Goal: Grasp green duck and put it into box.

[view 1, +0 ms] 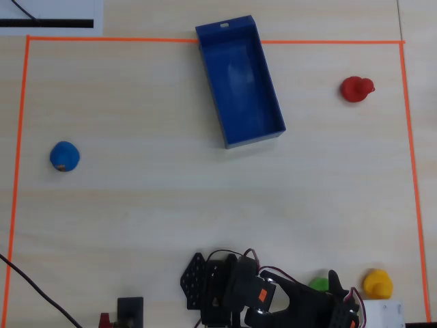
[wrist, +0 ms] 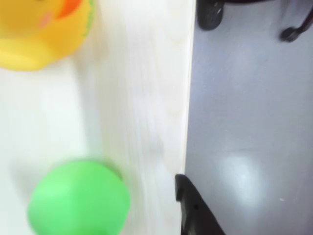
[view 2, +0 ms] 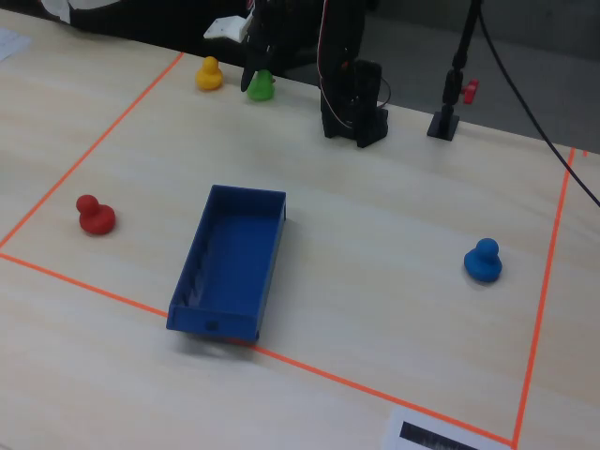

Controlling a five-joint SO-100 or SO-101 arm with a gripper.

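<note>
The green duck (view 2: 260, 86) stands on the table's far edge in the fixed view, next to a yellow duck (view 2: 208, 73). In the overhead view the green duck (view 1: 318, 282) is half hidden under the arm. My gripper (view 2: 254, 73) hangs right over it and looks open. In the wrist view the green duck (wrist: 78, 200) is blurred at the bottom left. One black finger (wrist: 194, 208) stands to its right with a gap between them; the other finger is out of view. The dark-blue box (view 1: 239, 80) lies open-topped and empty at the top middle of the overhead view.
A red duck (view 1: 356, 89) sits at the upper right and a blue duck (view 1: 64, 156) at the left. The yellow duck (view 1: 377, 283) stands close to the right of the green one. Orange tape (view 1: 410, 137) frames the work area. The table edge (wrist: 188, 98) runs just beside the finger.
</note>
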